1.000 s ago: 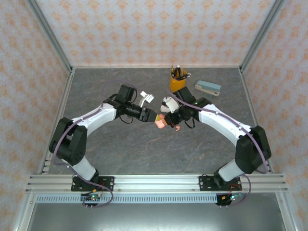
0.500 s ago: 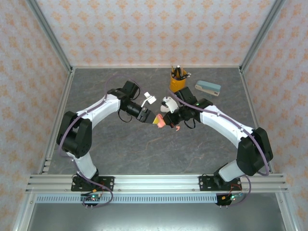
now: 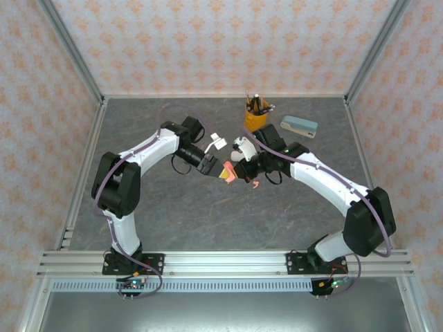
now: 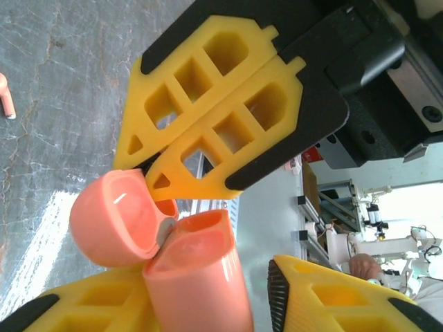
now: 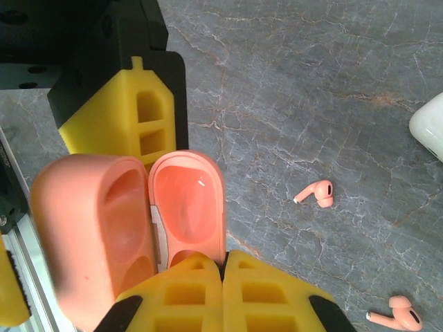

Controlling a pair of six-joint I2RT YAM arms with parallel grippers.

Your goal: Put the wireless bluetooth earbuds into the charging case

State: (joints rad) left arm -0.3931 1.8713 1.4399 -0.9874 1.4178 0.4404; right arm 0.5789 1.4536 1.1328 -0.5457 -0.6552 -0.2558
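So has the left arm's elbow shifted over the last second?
Yes. In the top view the left arm has swung its elbow away from the left wall, toward the yellow pen cup.

grey marbled table (image 3: 173,207), two pink earbuds (image 5: 315,193), pink case (image 5: 432,124), yellow pen cup (image 3: 255,117), stapler (image 3: 299,126)

Yellow pencil cup (image 3: 256,119), teal stapler (image 3: 299,126)

Open case (image 5: 131,221) between both tools, above the table (image 5: 291,90); two earbuds (image 5: 315,194) right.
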